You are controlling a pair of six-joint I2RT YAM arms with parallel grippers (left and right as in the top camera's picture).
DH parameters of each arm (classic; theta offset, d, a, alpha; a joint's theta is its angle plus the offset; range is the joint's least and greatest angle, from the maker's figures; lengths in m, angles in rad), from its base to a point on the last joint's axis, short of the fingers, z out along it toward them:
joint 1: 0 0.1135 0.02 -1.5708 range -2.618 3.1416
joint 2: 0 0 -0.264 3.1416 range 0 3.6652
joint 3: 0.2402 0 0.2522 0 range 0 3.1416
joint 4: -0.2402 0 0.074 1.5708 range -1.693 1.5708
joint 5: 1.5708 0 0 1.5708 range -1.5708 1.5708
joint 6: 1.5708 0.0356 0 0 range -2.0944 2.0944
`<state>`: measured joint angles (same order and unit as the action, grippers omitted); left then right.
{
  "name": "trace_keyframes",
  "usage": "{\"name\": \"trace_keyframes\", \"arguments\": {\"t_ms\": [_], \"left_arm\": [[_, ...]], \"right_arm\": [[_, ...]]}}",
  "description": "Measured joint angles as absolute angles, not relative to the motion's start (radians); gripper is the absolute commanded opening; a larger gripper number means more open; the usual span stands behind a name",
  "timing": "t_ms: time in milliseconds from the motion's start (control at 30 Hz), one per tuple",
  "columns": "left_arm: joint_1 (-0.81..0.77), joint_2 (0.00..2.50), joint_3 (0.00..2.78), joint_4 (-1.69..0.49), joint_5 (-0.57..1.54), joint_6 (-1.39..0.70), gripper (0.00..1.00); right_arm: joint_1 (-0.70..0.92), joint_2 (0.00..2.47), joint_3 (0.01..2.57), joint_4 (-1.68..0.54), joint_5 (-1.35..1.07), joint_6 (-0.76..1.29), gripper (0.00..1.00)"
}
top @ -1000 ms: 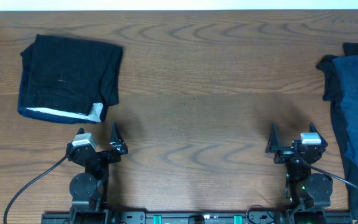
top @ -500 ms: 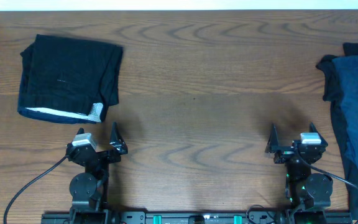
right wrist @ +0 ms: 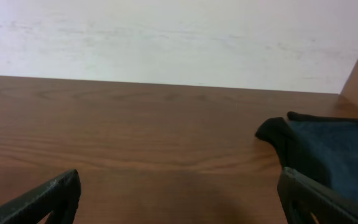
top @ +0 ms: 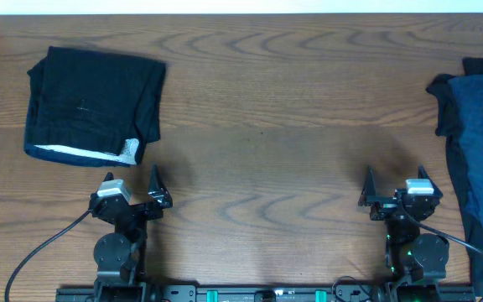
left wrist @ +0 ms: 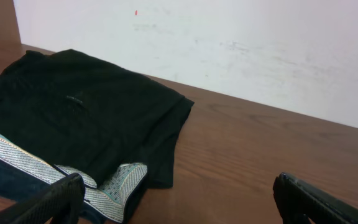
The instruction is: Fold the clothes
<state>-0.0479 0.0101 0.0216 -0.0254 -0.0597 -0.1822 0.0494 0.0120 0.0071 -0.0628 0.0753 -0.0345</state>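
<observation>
The left end effector (top: 132, 177) and right end effector (top: 395, 175) are sitting near, fingers apart; the black white-edged garment (top: 90, 105) is lying far left on the table (top: 267, 143), the navy-blue garment (top: 480, 151) at right.

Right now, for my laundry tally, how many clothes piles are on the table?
2: a folded black garment far left; a navy-blue pile at the right edge, cropped, maybe hiding more.
</observation>
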Motion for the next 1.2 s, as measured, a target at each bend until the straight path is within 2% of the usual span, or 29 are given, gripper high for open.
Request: {"name": "trace_keyframes", "arguments": {"t_ms": [433,567,833,1000,1200], "left_arm": [[-0.048,0.01,0.022,-0.025,-0.06,-0.182,0.98],[-0.048,0.01,0.022,-0.025,-0.06,-0.182,0.98],[-0.048,0.01,0.023,-0.027,-0.06,-0.182,0.98],[-0.048,0.01,0.024,-0.027,-0.06,-0.182,0.98],[-0.048,0.01,0.025,-0.03,-0.06,-0.182,0.98]], "right_arm": [[0.049,0.012,0.013,-0.059,0.075,0.0,0.99],[0.049,0.018,0.09,-0.095,0.076,0.023,0.99],[0.049,0.231,0.471,-0.215,0.09,0.082,0.99],[0.049,0.512,0.745,-0.382,0.093,0.099,0.99],[0.019,0.898,1.183,-0.701,0.128,0.102,0.99]]}}
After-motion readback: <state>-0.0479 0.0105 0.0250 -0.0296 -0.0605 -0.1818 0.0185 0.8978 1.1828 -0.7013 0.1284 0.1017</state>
